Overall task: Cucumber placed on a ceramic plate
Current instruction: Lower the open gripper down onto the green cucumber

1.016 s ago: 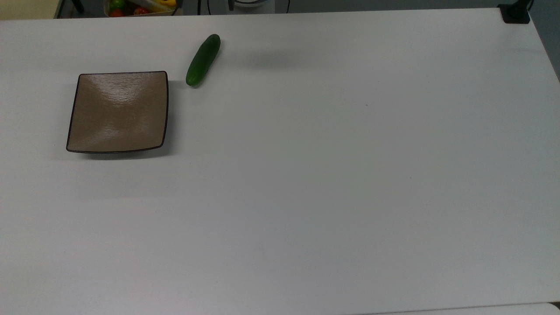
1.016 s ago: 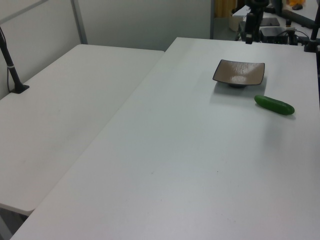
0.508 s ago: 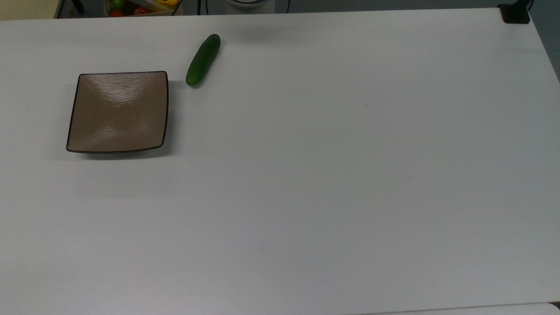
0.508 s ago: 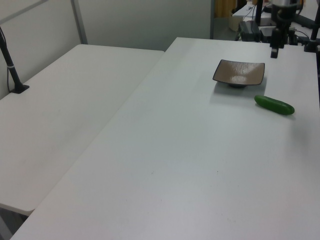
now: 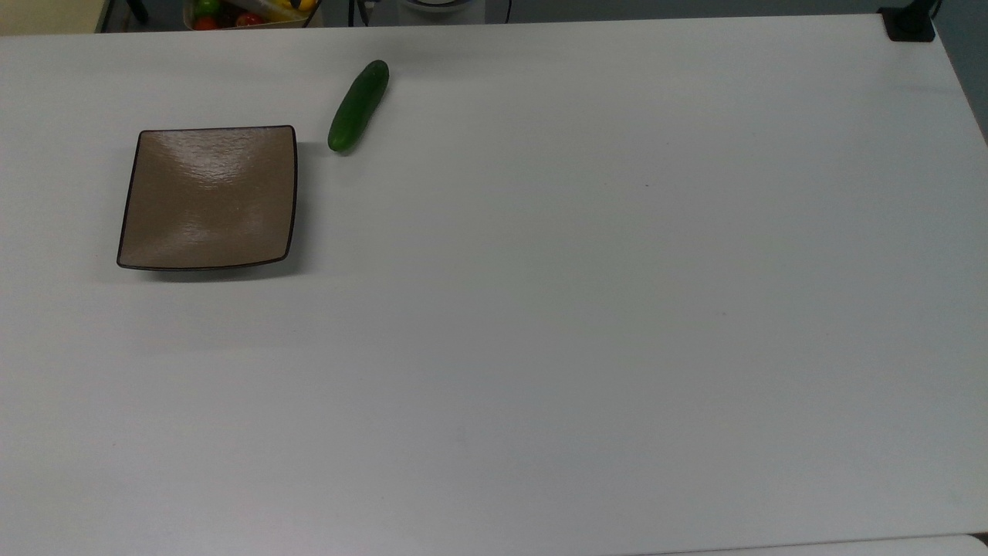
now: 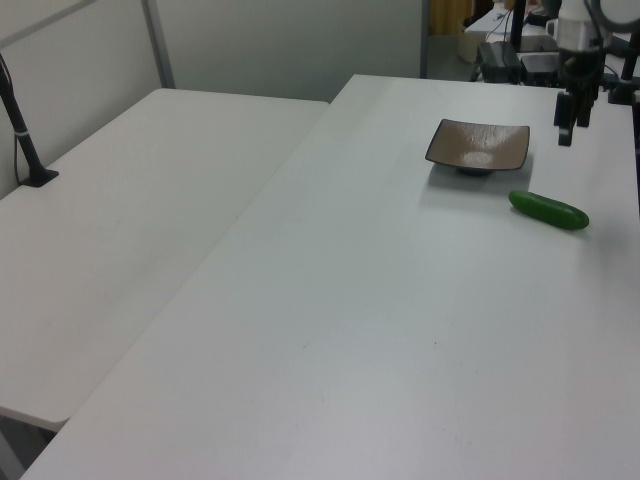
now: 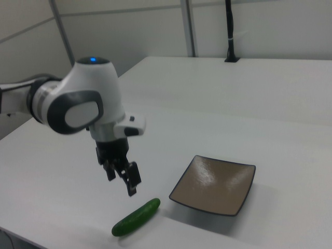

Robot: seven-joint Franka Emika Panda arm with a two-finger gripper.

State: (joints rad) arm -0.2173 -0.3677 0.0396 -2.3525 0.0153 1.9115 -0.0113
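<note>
A dark green cucumber [image 5: 357, 106] lies on the white table just off the upper right corner of the plate in the top view. It also shows as the cucumber [image 6: 548, 210] and the cucumber [image 7: 136, 217]. The square tan-brown ceramic plate [image 5: 208, 197], also the plate [image 6: 478, 146] and the plate [image 7: 213, 184], holds nothing. My gripper [image 7: 122, 185] hangs open in the air well above the table, not yet over the cucumber, with nothing between its fingers. In the left view the gripper [image 6: 573, 133] hovers beyond the cucumber, to the right of the plate.
A box of colourful vegetables [image 5: 247, 11] sits past the table's far edge at the top view's upper left. A black mount [image 5: 909, 23] occupies the far right corner. A second white table [image 6: 130, 210] with a black pole [image 6: 22, 135] adjoins in the left view.
In the left view the gripper has moved rightward and down from behind the plate to near the cucumber. Cucumber and plate have stayed put.
</note>
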